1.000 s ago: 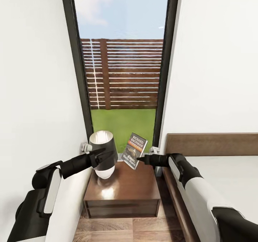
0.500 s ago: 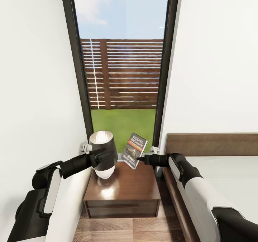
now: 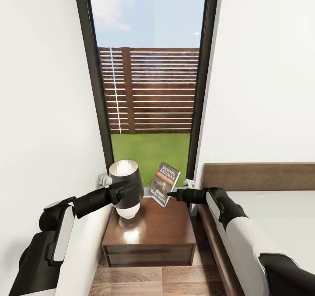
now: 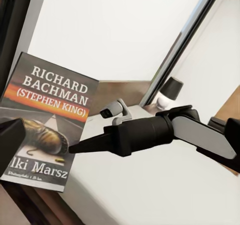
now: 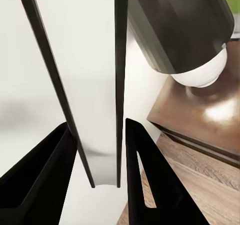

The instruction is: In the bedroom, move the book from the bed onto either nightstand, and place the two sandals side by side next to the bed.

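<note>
The book [image 3: 165,184] is held tilted in the air above the nightstand [image 3: 151,232], its back toward the window. My right gripper [image 3: 169,195] is shut on its lower right edge. In the right wrist view the book [image 5: 95,85] runs edge-on between the two black fingers [image 5: 55,160]. The left wrist view shows the cover [image 4: 47,120] and the right gripper [image 4: 75,148] at its side. My left gripper [image 3: 124,190] hovers open in front of the lamp [image 3: 125,186]. The bed [image 3: 280,208] lies to the right. The sandals are out of view.
A tall dark-framed window [image 3: 148,90] rises behind the nightstand, with white walls on both sides. The bed's brown headboard [image 3: 258,176] meets the right wall. Wood floor [image 3: 153,280] shows in front of the nightstand. A second lamp [image 4: 170,90] stands beyond the bed.
</note>
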`<state>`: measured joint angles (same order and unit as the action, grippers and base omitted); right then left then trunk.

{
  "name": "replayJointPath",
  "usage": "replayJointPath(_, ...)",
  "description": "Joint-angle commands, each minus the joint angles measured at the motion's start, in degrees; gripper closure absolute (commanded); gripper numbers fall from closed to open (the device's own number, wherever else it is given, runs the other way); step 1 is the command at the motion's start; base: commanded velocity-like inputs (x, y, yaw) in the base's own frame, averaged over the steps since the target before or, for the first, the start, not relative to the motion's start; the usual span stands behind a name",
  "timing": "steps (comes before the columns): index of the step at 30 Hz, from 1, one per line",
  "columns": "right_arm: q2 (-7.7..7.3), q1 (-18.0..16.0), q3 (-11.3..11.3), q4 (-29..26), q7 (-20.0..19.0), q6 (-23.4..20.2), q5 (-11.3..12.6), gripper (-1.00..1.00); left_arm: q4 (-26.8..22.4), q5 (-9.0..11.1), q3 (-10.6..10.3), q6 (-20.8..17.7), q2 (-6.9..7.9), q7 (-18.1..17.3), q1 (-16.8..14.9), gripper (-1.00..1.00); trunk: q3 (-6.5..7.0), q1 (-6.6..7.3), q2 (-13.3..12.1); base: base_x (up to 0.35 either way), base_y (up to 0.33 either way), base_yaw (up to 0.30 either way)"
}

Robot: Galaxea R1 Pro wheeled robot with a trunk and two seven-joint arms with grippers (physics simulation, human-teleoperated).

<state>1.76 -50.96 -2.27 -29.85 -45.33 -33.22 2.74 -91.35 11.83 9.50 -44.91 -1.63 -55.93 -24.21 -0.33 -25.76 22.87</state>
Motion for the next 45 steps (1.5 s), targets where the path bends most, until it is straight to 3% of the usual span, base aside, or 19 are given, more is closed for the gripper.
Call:
replayJointPath(1,0.01,0.0,-0.2,0.0,0.0,-0.5,0.3,1.0,0.0,0.2,0.1,-0.3,-0.04,-0.3,0.0,-1.0,-0.03,-0.02,0.1,0.0,0.0,0.0)
replayJointPath(16,-0.21,0.0,-0.3,0.2,0.6,-0.6,0.2,1.0,-0.1,0.7,0.4,1.0,-0.33,-8.2,0.1,-1.0,-0.03,-0.02,0.1,0.0,0.0,0.0)
replayJointPath(26,-0.21,0.0,-0.3,0.2,0.7,-0.6,0.2,1.0,-0.1,0.7,0.4,4.6,-0.53,-8.2,0.1,-1.0,-0.03,-0.02,0.1,0.0,0.0,0.0)
replayJointPath(36,-0.05,0.0,-0.2,0.2,0.8,-0.6,0.0,1.0,-0.1,0.6,0.3,5.3,-0.62,-4.3,0.1,-1.0,-0.03,-0.02,0.1,0.076,-0.097,0.0)
replayJointPath(45,-0.01,0.0,-0.2,0.2,0.8,-0.6,-0.1,1.0,0.0,0.7,0.2,5.3,-0.58,-3.2,0.0,-1.0,-0.03,-0.02,0.1,0.232,-0.223,0.0)
